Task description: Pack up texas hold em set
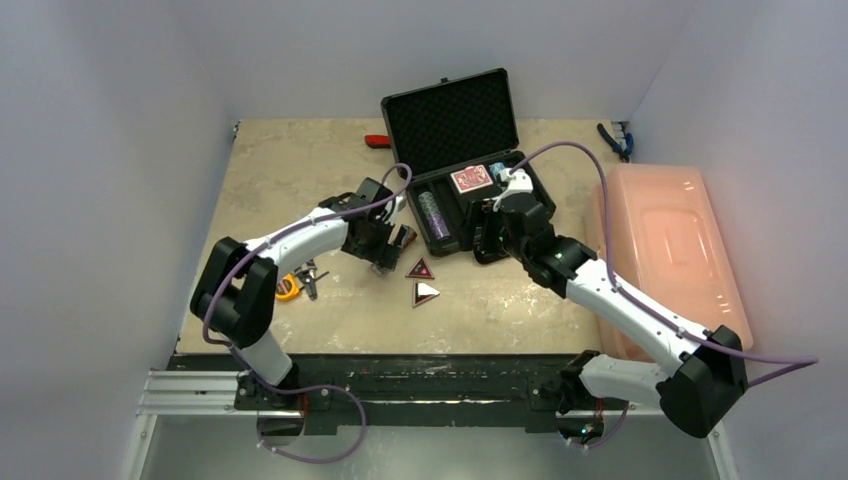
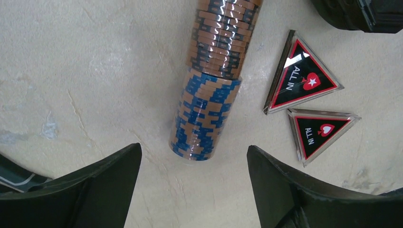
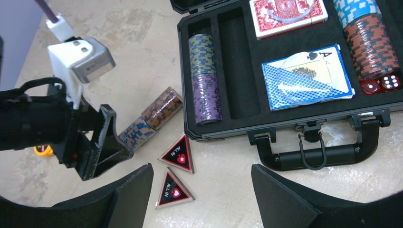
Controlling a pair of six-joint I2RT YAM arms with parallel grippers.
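Item, my left gripper (image 2: 194, 164): jaws apart, empty, hovering over the chip roll (image 2: 205, 116).
Roll: glossy wrapped cylinder, blue and brown, lying on the table (image 2: 71, 71) left of the case. I should straddle its middle squarely (it may roll).
Markers (image 2: 304, 78): two flat shiny triangles, just beside it.
Case (image 3: 285, 124): hard black shell, foam slots, one empty.
My right gripper (image 3: 202, 166): apart, empty.

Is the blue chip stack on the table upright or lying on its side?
Lying on its side: the blue chip stack rests lengthwise on the table, striped edges up, outside the case.
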